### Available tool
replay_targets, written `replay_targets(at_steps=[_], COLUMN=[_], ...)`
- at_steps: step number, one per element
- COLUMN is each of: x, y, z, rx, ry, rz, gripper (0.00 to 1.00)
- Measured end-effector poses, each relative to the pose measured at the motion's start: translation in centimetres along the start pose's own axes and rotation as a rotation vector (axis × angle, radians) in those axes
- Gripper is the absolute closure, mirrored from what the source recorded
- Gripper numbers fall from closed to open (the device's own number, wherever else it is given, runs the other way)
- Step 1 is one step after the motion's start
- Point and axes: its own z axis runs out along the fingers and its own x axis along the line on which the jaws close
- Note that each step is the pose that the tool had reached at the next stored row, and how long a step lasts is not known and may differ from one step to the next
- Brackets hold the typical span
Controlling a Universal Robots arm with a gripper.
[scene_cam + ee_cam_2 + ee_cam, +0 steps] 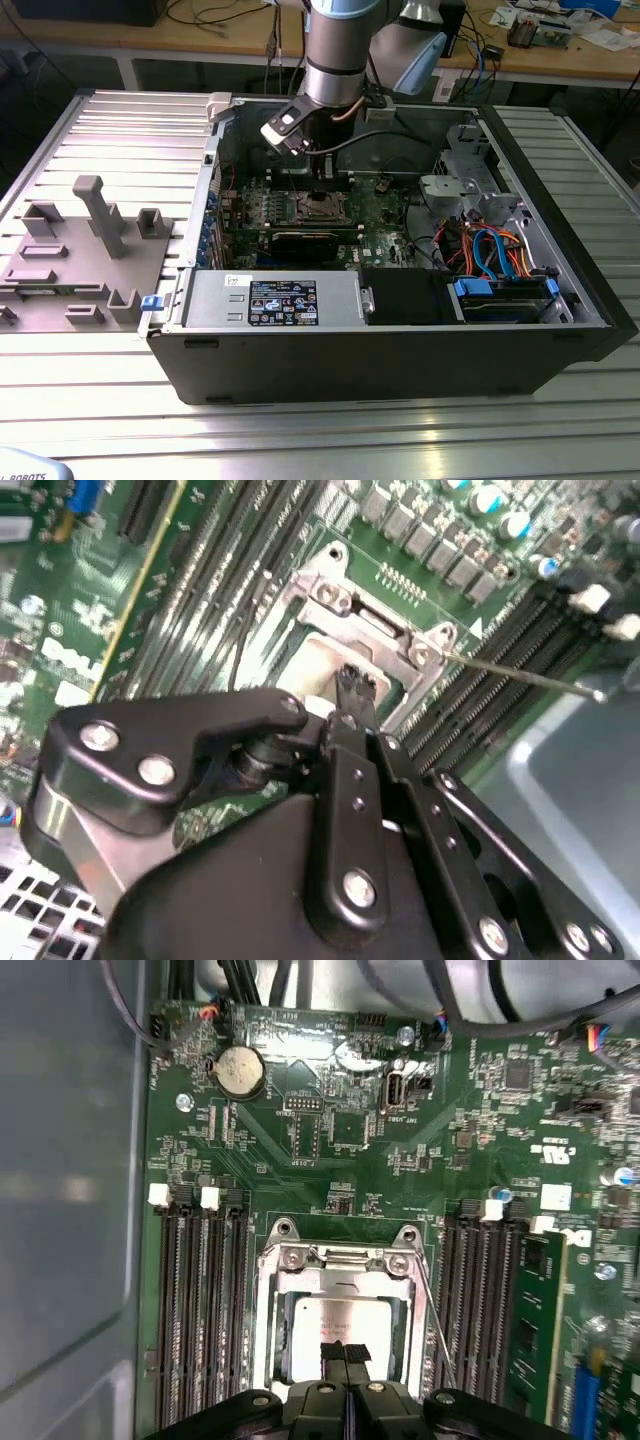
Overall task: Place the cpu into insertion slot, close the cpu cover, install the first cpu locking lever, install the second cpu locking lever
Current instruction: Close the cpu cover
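A slatted metal bench carries an open computer case lying on its side, and the arm reaches down into it over the green circuit board. The insertion slot sits mid-board, with banks of long memory slots flanking it on both sides. A black expansion card lies just beside the slot toward the power supply. The hand hangs directly over the slot, its two black fingers clenched tip to tip with nothing between them. Whether the tips touch the metal below cannot be told. The cpu cover lies flat over the slot as a silvery frame. In both wrist views the cpu shows through its window, seated flat with its square silvery face up. From one corner of the slot a thin lever rod slants out across the neighbouring memory slots.
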Motion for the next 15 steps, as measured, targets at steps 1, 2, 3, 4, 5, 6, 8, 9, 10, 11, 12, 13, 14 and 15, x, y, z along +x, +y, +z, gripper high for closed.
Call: replay_targets(at_steps=[1, 2, 3, 4, 5, 6, 8, 9, 10, 11, 12, 13, 14, 15], x=[-0.01, -0.02, -0.03, -0.05, -0.05, -0.07, -0.09, -0.10, -0.11, -0.12, -0.13, -0.14, -0.15, -0.16], y=[-0.01, -0.02, -0.04, -0.05, -0.05, -0.07, -0.10, -0.10, -0.11, -0.12, -0.13, -0.14, -0.15, -0.16], z=[-0.27, -0.51, -0.78, -1.12, -1.30, -1.63, -2.25, -2.41, -2.64, -2.83, -3.10, -3.33, -3.59, -3.81], rx=[0.0000, -0.0001, 0.0000, 0.0001, -0.0001, 0.0000, -0.0001, 0.0000, -0.0001, -0.0001, -0.0001, -0.0001, -0.0001, 0.0000], ry=[0.0001, 0.0001, 0.0000, -0.0001, 0.0002, 0.0003, 0.0010, 0.0011, 0.0013, 0.0013, 0.0014, 0.0014, 0.0013, 0.0013], rz=[0.000, 0.000, 0.000, 0.000, 0.000, 0.000, 0.000, 0.000, 0.000, 0.000, 0.000, 0.000, 0.000, 0.000], gripper=[0.89, 0.89, 0.89, 0.89, 0.89, 0.89, 0.89, 0.89, 0.89, 0.89, 0.89, 0.89, 0.89, 0.89])
